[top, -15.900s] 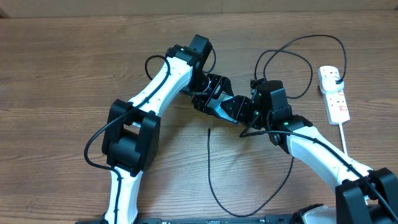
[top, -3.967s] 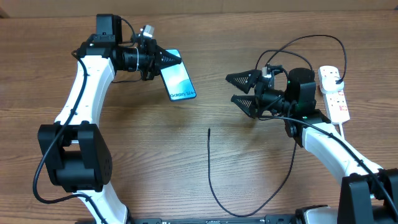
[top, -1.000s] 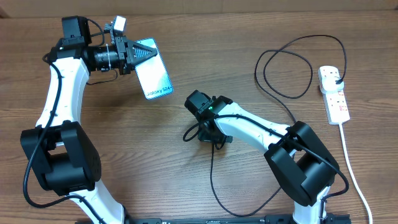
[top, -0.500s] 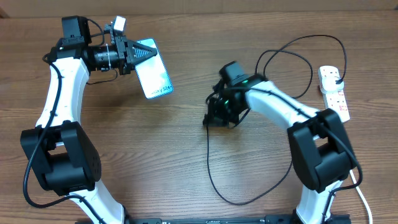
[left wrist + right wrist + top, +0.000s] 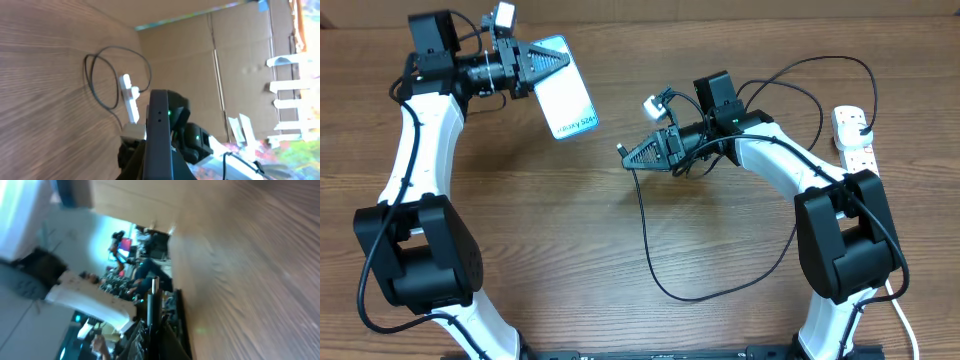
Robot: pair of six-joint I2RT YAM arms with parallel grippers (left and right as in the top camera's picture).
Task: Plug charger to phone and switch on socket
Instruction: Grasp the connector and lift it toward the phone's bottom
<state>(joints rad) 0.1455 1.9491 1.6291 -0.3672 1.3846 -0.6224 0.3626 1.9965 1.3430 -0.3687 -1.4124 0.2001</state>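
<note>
You're working over a brown wood-grain table [image 5: 570, 240]. Near its right edge in the overhead view lies the white socket [image 5: 858, 152] strip, set lengthwise from top to bottom of the frame. Its thick white cord [image 5: 903, 318] runs along the surface toward the bottom edge. The thin black charger [image 5: 692, 297] cable lies in a wide loop across the lower middle of the table. A second, smaller loop of it rests near the socket, to its left.

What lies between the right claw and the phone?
Only bare wooden table shows between the right claw, shut on the charger near its tip, and the phone, seen in the overhead view.
</note>
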